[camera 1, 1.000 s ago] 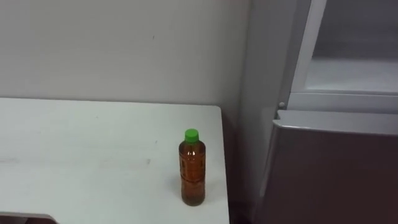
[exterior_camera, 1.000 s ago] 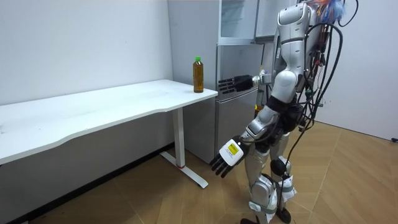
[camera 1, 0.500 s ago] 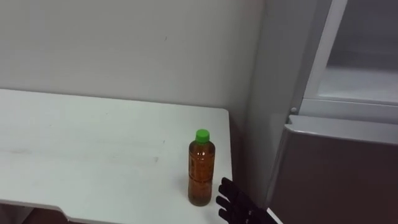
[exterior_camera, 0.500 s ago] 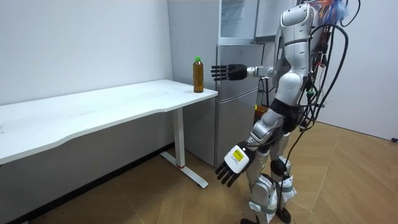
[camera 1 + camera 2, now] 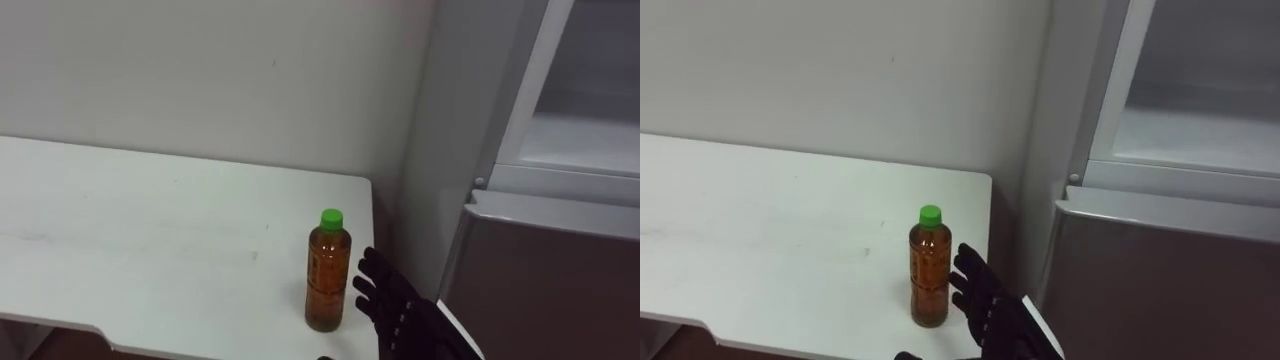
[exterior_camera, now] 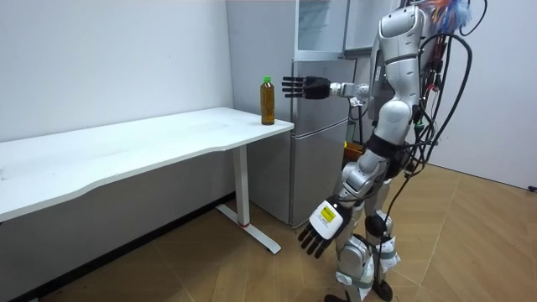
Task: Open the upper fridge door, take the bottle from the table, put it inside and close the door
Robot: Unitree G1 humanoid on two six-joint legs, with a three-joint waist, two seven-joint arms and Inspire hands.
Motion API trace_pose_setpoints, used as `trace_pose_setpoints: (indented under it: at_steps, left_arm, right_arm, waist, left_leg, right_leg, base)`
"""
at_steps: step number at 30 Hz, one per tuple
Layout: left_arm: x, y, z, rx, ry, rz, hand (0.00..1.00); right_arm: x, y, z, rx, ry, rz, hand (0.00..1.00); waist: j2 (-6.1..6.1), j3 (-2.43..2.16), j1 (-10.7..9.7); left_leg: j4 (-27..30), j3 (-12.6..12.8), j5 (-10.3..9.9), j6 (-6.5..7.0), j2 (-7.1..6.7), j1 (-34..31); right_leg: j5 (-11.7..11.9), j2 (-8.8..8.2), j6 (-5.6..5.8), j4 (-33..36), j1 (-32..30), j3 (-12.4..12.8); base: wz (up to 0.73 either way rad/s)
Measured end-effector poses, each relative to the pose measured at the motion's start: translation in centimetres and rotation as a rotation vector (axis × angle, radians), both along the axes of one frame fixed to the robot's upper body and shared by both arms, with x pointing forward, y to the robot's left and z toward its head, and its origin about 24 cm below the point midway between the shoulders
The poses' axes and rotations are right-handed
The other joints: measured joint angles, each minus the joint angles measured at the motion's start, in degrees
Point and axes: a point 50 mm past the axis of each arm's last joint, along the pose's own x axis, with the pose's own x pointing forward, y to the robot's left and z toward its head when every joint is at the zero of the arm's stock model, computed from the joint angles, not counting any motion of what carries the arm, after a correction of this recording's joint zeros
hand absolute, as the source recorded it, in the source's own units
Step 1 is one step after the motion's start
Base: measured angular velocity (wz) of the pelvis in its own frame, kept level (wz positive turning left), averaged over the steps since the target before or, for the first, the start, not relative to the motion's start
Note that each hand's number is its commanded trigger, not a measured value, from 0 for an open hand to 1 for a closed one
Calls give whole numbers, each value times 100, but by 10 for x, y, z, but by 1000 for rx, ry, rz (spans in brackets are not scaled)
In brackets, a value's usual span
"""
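Left eye view: the bottle (image 5: 327, 272) stands upright on the table (image 5: 150, 250), near the corner closest to the fridge (image 5: 540, 280). It is a slim plastic one with a green cap, nearly full of amber drink.

I judge it fairly light but top-heavy for its narrow base, so a sideways nudge could tip it or slide it toward the table edge. The wall should be stiff enough while it is full and capped, though a hard squeeze would dent it. The label band looks smooth and may slip. I would take hold around the middle of the body, on the label and below the shoulder, with the thumb opposite the fingers and the cap left free.

My right hand (image 5: 395, 310) reaches in from the lower right, level with the bottle's lower half. Its fingers (image 5: 368, 283) are straight and spread wide, holding nothing. They sit just beside the bottle's right flank. From this angle I cannot be sure whether the nearest tip touches the plastic, but I think a sliver of gap remains.

In the room view, my left hand (image 6: 323, 225) hangs idle by the thigh with its fingers straight. The robot stands in front of the fridge. The upper compartment (image 5: 590, 140) is above the grey lower door.
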Motion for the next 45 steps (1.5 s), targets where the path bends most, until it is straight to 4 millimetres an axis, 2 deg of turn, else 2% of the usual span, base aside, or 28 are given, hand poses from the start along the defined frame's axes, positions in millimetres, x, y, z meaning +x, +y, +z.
trace_pose_setpoints:
  at_steps: [12, 21, 25, 29, 35, 40, 45]
  left_arm:
    - [1, 1, 0, -3, 4, -2, 0]
    - [4, 1, 0, -7, 15, 0, 0]
    - [5, 2, 0, 3, 9, 2, 0]
    - [9, 3, 1, 14, 1, 7, 0]
    - [13, 2, 0, 16, 2, 5, 0]
    - [25, 0, 1, 13, -15, -12, 0]
    - [29, -3, 0, 12, -9, -28, 0]
  right_arm:
    - [6, 1, 9, -13, -36, -18, 0]
    - [17, 7, 22, 11, -65, -82, 0]
    - [21, 4, 19, 5, -43, -136, 0]
    - [28, 2, 23, -2, -50, -182, 0]
    - [45, 2, 30, 1, -79, -264, 0]
    - [58, 1, 28, -16, -56, -326, 0]
    - [58, 4, 21, -34, -17, -336, 0]
  waist:
    - [-57, 11, 141]
    - [-109, 16, 168]
    - [-110, 34, 269]
    - [-66, 79, 305]
    - [-37, 97, 378]
    - [-61, 78, 452]
    - [-63, 76, 459]
  left_leg:
    - [60, -3, -3, 0, 17, -37]
    - [157, -169, -1, 2, 12, -202]
    - [177, -195, -1, 4, 11, -244]
    - [267, -291, 13, 7, 16, -464]
    - [238, -342, 103, 2, 17, -672]
    - [218, -345, 161, -5, 18, -826]
    - [254, -364, 177, 0, 38, -997]
  right_leg:
    - [13, 8, -18, 0, 5, -21]
    - [38, 5, -31, 3, -57, -178]
    - [38, 1, -31, 4, -77, -211]
    - [42, 1, -36, 8, -209, -294]
    - [64, -3, -71, 17, -416, -345]
    - [92, -6, -99, 20, -585, -401]
    - [106, -15, -108, 22, -732, -453]
  base:
    - [0]
    - [8]
    - [4]
    - [12]
    - [4]
    - [2]
    - [1]
